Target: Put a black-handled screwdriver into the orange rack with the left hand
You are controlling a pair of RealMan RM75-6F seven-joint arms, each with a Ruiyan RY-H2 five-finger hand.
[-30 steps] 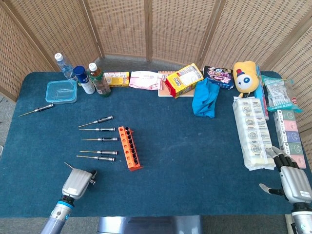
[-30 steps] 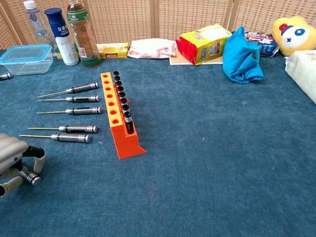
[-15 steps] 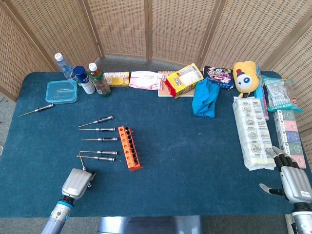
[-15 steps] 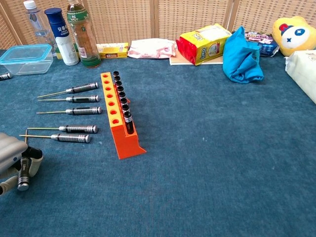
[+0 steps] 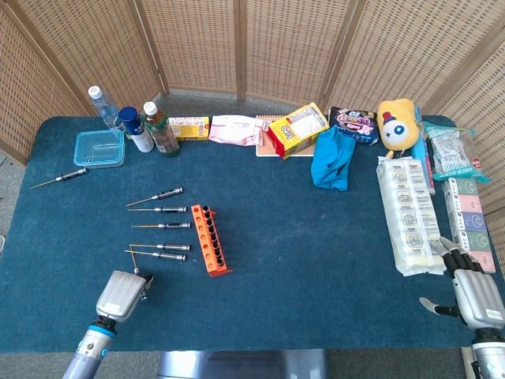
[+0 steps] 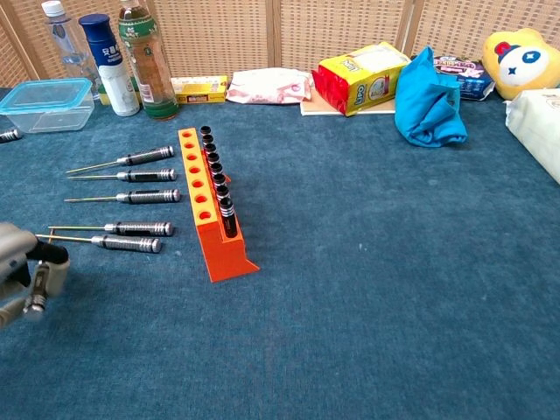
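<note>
The left hand is seen at the near left edge of the desk. In the chest view a screwdriver is pinched in its fingers, dark knurled handle downward; the thin shaft is judged to rise past the hand toward the tips of the loose drivers, though it is too fine to trace. The right hand hovers at the near right corner, fingers apart and holding nothing.

The tool is judged light and stiff, its handle ridged enough not to slip, its shaft thin enough to bend if levered sideways. Hold is best kept on the handle, so that the shaft tip stays free to be guided. The tip would have to be turned downward before insertion.

Just beyond the left hand, five loose drivers lie in a row on the desk, handles toward the rack. The orange rack stands right of them, one row of holes filled with black handles, the other row open. The open holes are small, so a steady, upright entry is thought necessary, and the light rack may shift if nudged.

Farther back stand bottles and a lidded box, well apart from the work.
</note>
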